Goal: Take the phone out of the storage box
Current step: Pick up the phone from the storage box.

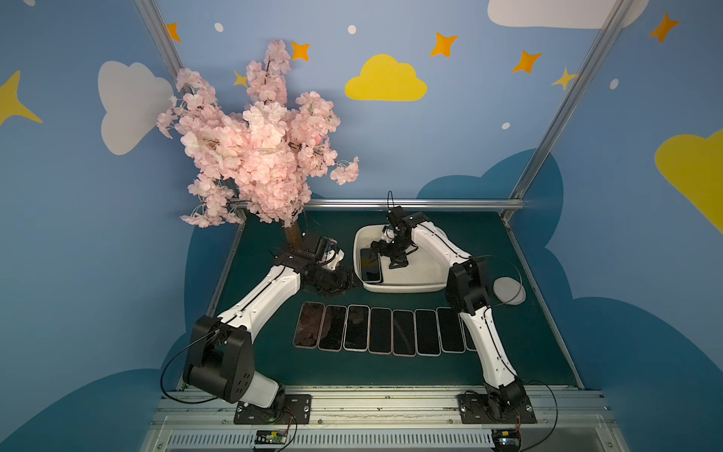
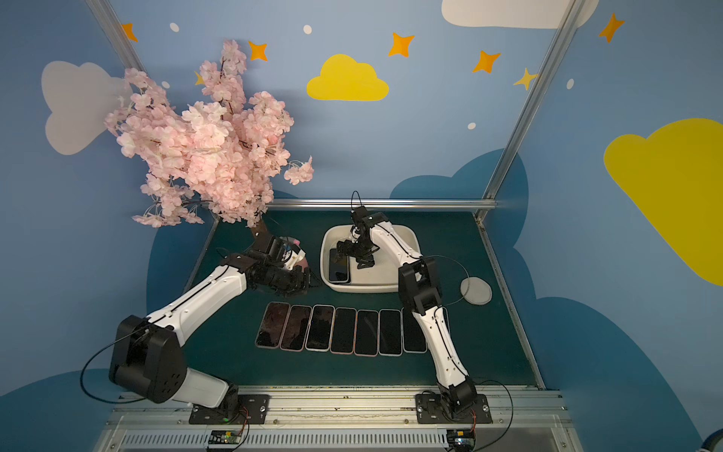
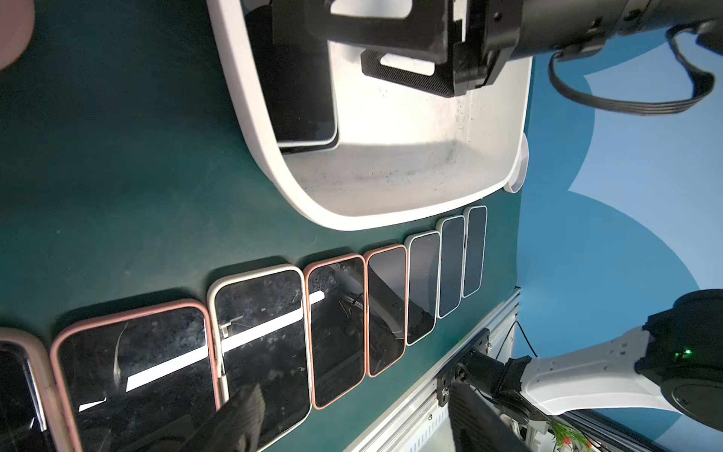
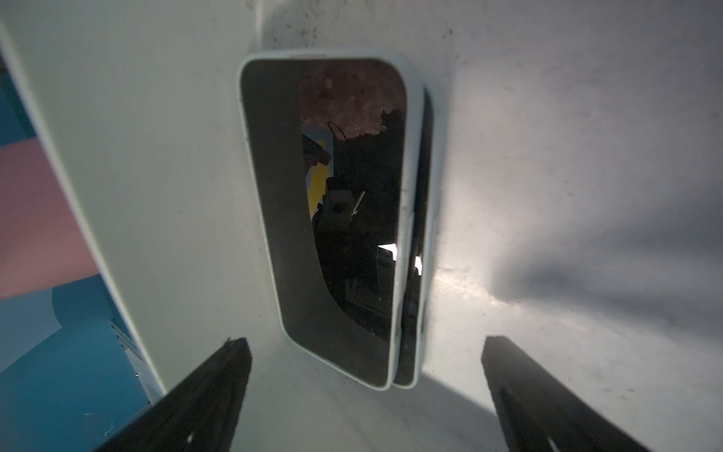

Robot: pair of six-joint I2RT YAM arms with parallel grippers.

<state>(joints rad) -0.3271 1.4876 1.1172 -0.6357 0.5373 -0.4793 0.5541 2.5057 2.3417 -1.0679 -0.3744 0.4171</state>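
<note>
The storage box (image 1: 403,289) sits toward 12 o'clock on the green table (image 1: 352,371). Two phones lie inside it, one on top of the other, close by the wall on the box's 9 o'clock side. The top phone (image 4: 332,215) almost hides the lower phone (image 4: 428,176). Their long way runs from 12 o'clock to 6 o'clock.

The right gripper (image 4: 365,348) hangs inside the box at the top phone's 12 o'clock end. From there the phone stretches away toward 6 o'clock. The jaws are spread very wide, wider than the phone, one on each side of it. They hold nothing, and I see them touching nothing. This arm is much the nearer one.

The left gripper (image 1: 347,280) is outside the box, just beside its 9 o'clock wall. I cannot tell if it is open or closed.

I think the right gripper must go lower and squeeze the phone's long edges. The wall side looks tight.
</note>
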